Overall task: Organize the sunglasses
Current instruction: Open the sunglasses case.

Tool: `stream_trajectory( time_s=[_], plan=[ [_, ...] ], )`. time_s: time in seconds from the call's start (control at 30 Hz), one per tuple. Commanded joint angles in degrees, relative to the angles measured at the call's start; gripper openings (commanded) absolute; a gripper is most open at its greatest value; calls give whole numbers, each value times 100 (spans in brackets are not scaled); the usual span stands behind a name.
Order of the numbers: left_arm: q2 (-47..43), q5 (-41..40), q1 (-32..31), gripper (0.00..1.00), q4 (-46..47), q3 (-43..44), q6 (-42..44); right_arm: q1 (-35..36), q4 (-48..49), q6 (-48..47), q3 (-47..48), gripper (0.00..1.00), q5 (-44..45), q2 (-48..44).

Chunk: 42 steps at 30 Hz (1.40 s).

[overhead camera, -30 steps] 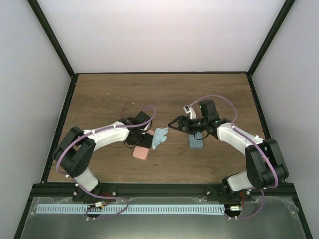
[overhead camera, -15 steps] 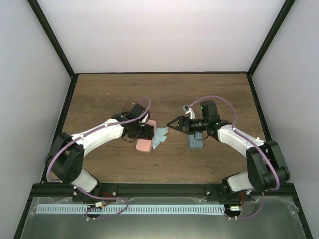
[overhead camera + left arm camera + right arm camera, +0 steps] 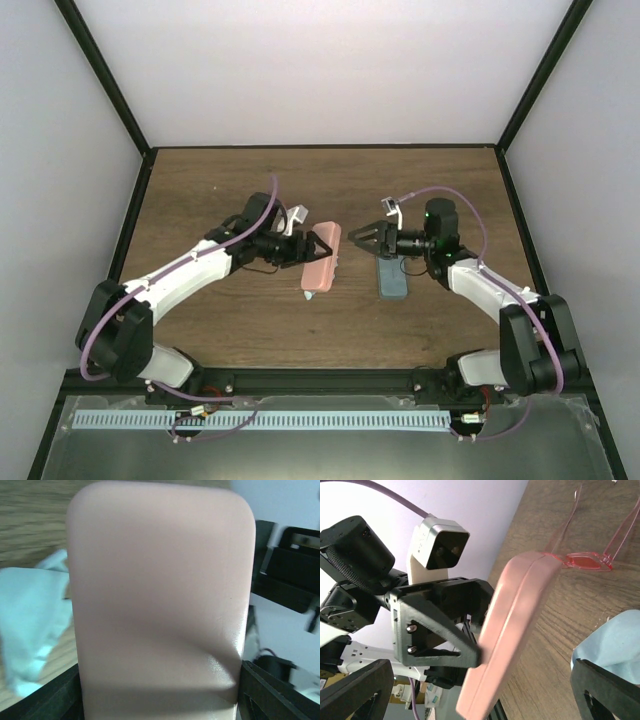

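Two arms reach over the wooden worktop [image 3: 200,190]. Two oblong cases show, both shut, so their contents are unseen. The pink case [image 3: 322,256] hangs at frame centre, clamped across its width by the half-spread left claw [image 3: 306,250]. The grey-blue case [image 3: 393,279] lies flat, right of centre. The right claw [image 3: 360,238] gapes wide, holding nothing, and faces the pink case. One light blue cloth [image 3: 615,645] lies below. One pair of sunglasses [image 3: 585,561], pink-lensed, rests on the wood at the upper right of the right wrist view, partly blocked by the pink case.
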Motion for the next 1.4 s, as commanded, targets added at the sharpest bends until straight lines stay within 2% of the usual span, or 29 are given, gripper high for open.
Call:
stream_trajectory(
  time_s=[0.0, 0.13, 0.27, 0.7, 0.87, 1.03, 1.2, 1.37],
  plan=[
    [-64, 1283, -3, 68, 1101, -44, -401, -156, 535, 193, 37, 100, -427, 30],
    [-50, 1725, 9, 68, 1651, -73, -760, -212, 653, 272, -15, 100, -481, 133],
    [7, 2003, 12, 68, 2197, -80, -1192, -355, 1923, 1107, -455, 100, -625, 132],
    [363, 2652, 20, 67, 3108, 79, -1805, -364, 3113, 1606, -348, 100, -1059, 116],
    [537, 2826, 29, 67, 4068, 69, -2512, -358, 3074, 1576, -268, 100, -1170, 53],
    [660, 3010, 29, 67, 4018, 365, -2445, -358, 3058, 1583, -198, 99, -1140, 27],
    [690, 3212, 29, 66, 4099, 430, -2489, -364, 3101, 1579, -76, 87, -1128, 44],
    [689, 3341, 29, 64, 4260, 456, -2625, -360, 3216, 1622, 56, 89, -1180, 141]
  ],
)
